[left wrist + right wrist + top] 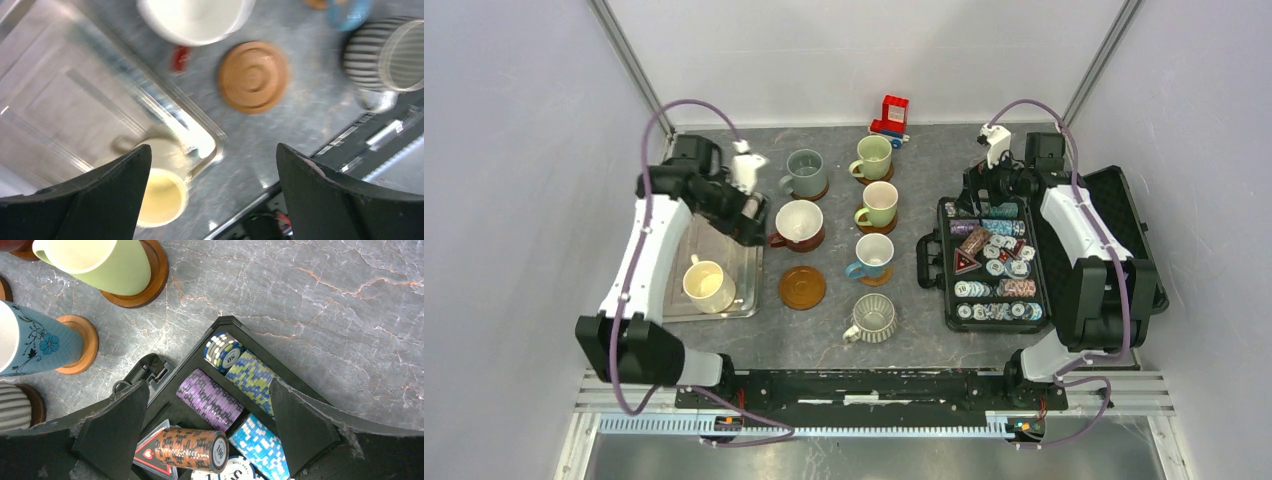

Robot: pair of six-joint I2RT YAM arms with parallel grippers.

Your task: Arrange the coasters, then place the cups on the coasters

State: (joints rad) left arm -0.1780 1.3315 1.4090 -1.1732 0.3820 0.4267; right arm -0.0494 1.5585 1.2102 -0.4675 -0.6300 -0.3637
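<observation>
at the left jaws: spread wide, pinching nothing, poised over the right side of the metal tray (744, 275) by the counter's left edge. below them, in the tray's near end, the cream-yellow mug (161, 197), upright, on no coaster. beyond the tray's raised rim, toward the counter's middle, one bare coaster (253, 76), with the tray wall between it and that mug.

around the bare coaster: cream-and-brown mug (799, 222) just on its far side, base too dark to tell apart from any coaster. ribbed grey mug (873, 317) toward the near edge and small blue-white mug (874, 256) to the right, each on its own coaster. farther back, grey-green mug (806, 172) and two pale green mugs (873, 157), all seated on coasters. red toy (890, 117) at the far edge.

at the right jaws: likewise spread and empty, over the far end of the open poker chip case (192, 352) along the counter's right edge, with nothing between them.
</observation>
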